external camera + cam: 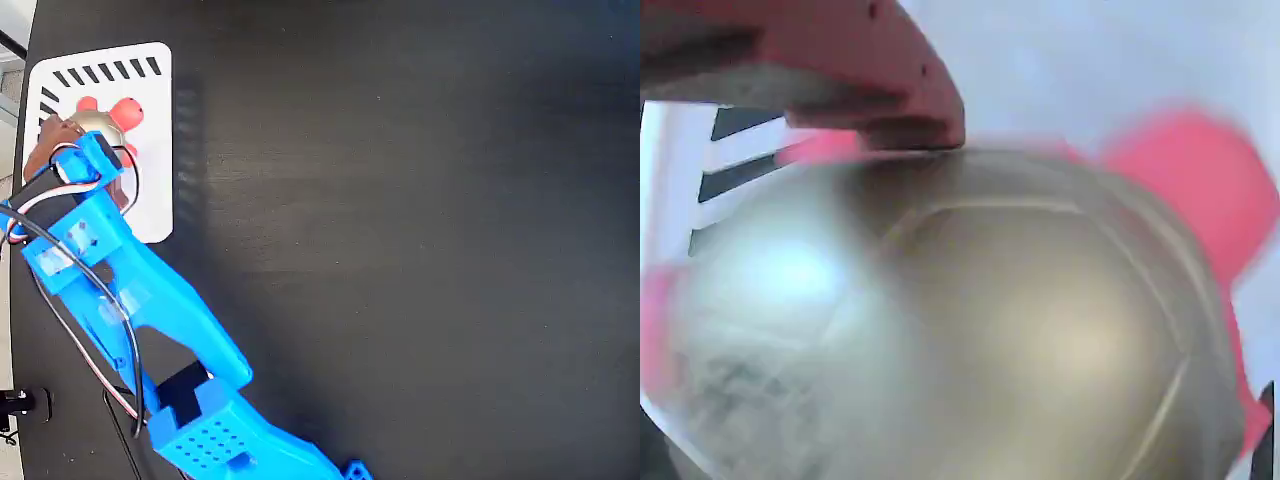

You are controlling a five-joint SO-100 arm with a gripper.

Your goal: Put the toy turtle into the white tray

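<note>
**Turtle over the tray, arm above it**

Here, in the fixed view, a black table (420, 230) fills nearly the whole picture; a blue arm (150, 300) runs from the near bottom edge up and left across it, with red, white and black wires (60, 290) looping along its left side; the white tray (150, 200) lies at the far left corner of the table, black slanted slots along its top edge and down its left edge; the toy turtle (112, 112) sits within the tray's outline, in its upper half, gold shell partly hidden under the arm's tip, two red limbs showing towards the slots; the jaws (88, 150) are over the turtle, but whether they grip it or stand open I cannot tell. In the wrist view the toy turtle (970, 340) fills the frame, blurred, its gold shell very close to the lens; a reddish finger (880, 70) touches the shell's top edge; a red limb shows at right, and the white tray (1060, 60) lies behind, slots visible at left.
</note>
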